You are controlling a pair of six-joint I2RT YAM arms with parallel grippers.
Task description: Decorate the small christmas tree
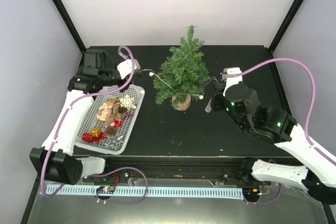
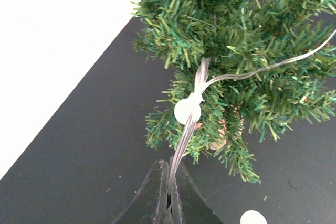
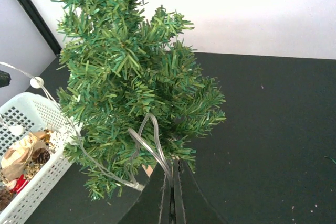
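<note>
Black table (image 1: 252, 129): left claw (image 2: 169, 170), right claw (image 3: 172, 170) flank central tree (image 1: 182, 72), pinching wire (image 2: 252, 71).

Bright, even light in all three views
White walls (image 1: 173, 3) wash out almost to glare; shadows barely show on the black table (image 1: 157, 124); both wrist views keep the tree (image 2: 247, 40) needles sharp
</note>
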